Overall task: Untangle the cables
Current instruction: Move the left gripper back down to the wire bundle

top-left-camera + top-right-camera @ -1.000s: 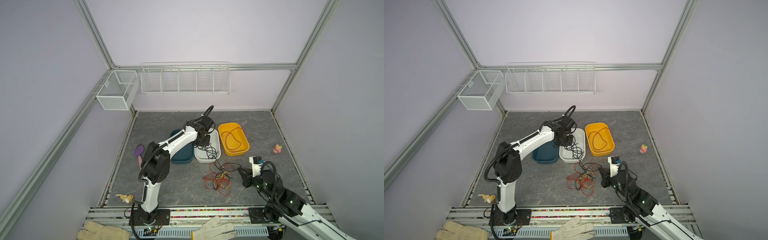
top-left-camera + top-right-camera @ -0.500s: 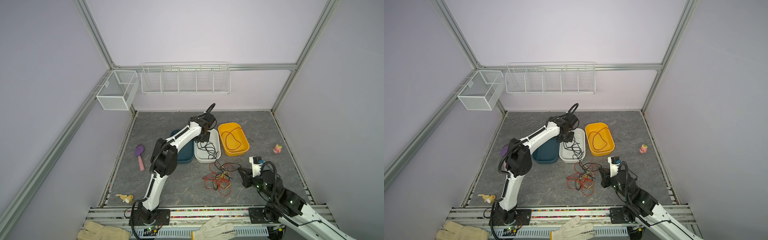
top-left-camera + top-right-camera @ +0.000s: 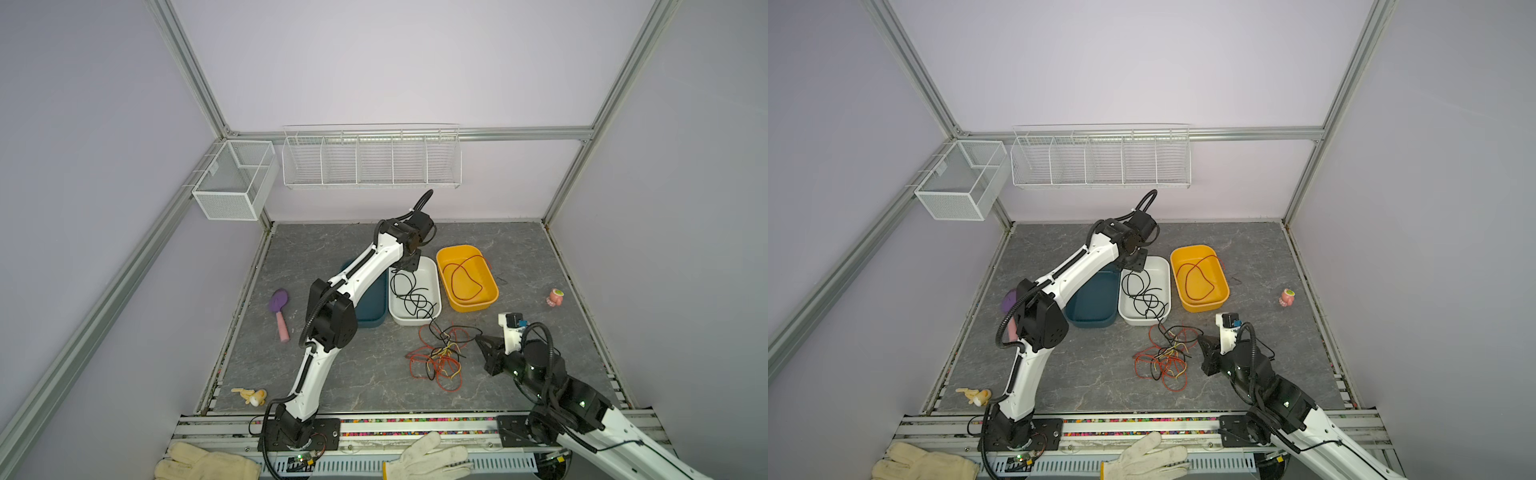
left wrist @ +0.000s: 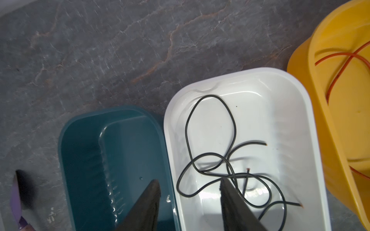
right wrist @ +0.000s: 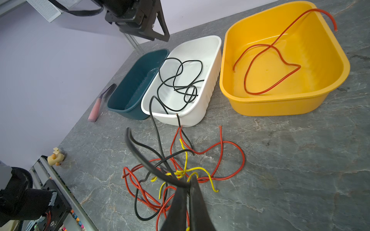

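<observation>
Red, black and yellow cables point(image 3: 437, 360) lie knotted in a loose heap on the grey stone-patterned table point(image 3: 353, 374), just in front of the white tub point(image 3: 429, 272), as both top views show. One black cable point(image 3: 417, 300) coils inside that tub and trails over its near rim down into the heap. A single red cable point(image 5: 245, 80) loops alone in the yellow tub point(image 3: 473, 306), one end poking over the rim. At the heap's edge the right gripper point(image 5: 188, 183) has its jaws pressed together on a black strand point(image 5: 130, 143), which lifts off the table up to the fingertips. The left gripper point(image 4: 188, 180) hangs above the far end of the white tub with its jaws apart and nothing between them, one finger over the teal tub point(image 4: 130, 140) beside it. A purple-headed brush point(image 3: 279, 305) lies well to the left, near the wall.
</observation>
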{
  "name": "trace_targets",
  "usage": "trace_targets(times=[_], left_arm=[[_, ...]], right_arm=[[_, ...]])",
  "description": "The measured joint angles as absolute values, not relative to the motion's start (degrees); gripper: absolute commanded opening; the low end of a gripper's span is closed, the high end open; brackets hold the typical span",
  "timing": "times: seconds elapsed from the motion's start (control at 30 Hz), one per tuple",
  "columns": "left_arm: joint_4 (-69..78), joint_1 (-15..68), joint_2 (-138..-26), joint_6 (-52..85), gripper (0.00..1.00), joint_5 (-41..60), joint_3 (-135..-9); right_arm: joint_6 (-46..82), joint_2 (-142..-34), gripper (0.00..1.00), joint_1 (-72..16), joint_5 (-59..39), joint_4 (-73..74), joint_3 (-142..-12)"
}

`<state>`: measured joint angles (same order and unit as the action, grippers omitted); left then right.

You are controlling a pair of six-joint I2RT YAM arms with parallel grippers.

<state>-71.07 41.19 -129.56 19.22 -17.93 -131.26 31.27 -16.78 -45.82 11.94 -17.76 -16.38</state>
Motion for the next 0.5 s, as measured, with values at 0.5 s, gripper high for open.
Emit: trace_targets(times=[0.5], left_arm=[[-63.96, 46.09, -106.80, 22.48, 0.51, -13.76, -103.00]], right_arm=[[30.37, -16.80, 0.06, -45.82, 11.09, -17.72, -16.38]])
